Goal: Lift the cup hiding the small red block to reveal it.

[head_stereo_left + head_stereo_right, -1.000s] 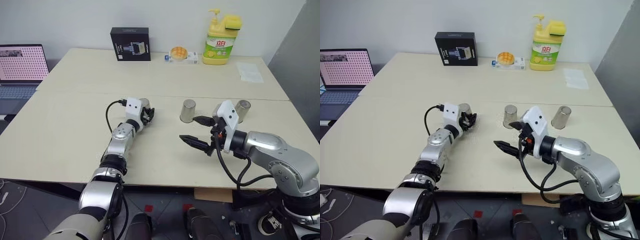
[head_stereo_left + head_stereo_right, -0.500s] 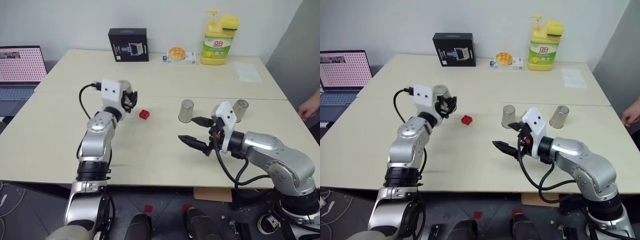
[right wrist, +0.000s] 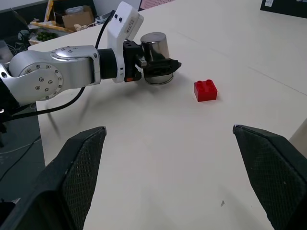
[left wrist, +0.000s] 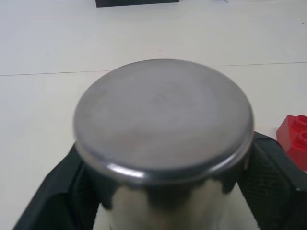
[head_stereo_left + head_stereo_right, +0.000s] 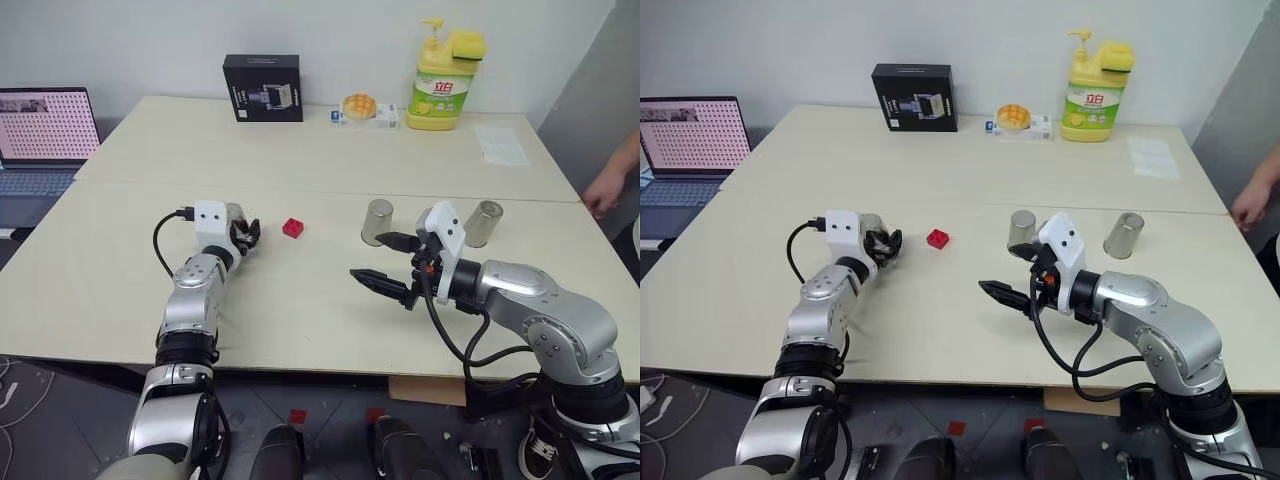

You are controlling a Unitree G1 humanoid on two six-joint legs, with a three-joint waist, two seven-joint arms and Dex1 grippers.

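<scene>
Red block [image 5: 292,227] lies bare on the table [image 5: 300,300], studs up, just beside the steel cup [image 3: 155,58] and apart from it. The cup stands mouth-down on the table, between the fingers of the left gripper [image 5: 243,236].

Left jaws look spread wide: in the left wrist view the black fingers [image 4: 268,167] flank the cup's sides, though I cannot tell whether they touch it.

Step in hand, as I judge it: parking the cup clear of the block. To do it well, draw the gripper straight back along its own line so neither finger tips the cup or nudges it toward the block.

Left arm reaches forward, low and about level. Right gripper [image 5: 385,265] hovers above the table with fingers apart, empty. Two more cups [image 5: 376,221] stand behind it.
</scene>
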